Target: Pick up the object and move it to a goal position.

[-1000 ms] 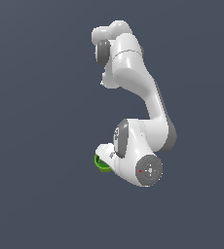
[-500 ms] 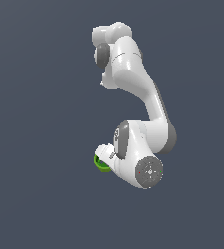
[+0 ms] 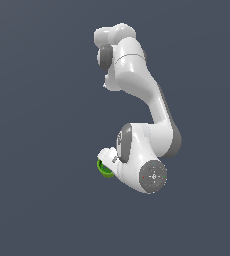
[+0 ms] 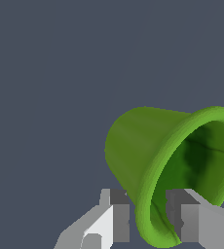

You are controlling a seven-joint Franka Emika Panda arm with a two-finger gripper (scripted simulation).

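Note:
The bright green cup (image 4: 148, 151) fills much of the wrist view, lying on its side with its darker green inside showing. My gripper (image 4: 148, 216) is shut on the cup's rim: one finger (image 4: 118, 216) is outside the wall, the other finger (image 4: 184, 216) is inside the mouth. In the exterior view only a sliver of the cup (image 3: 104, 169) shows at the exterior view's left of the white arm's wrist, which hides the gripper's fingers.
The white arm (image 3: 142, 125) hangs down from its base at the top of the exterior view. Plain dark grey ground (image 3: 37, 150) lies all around it.
The arm's wrist with the cup has shifted very slightly; the cup stays in the gripper.

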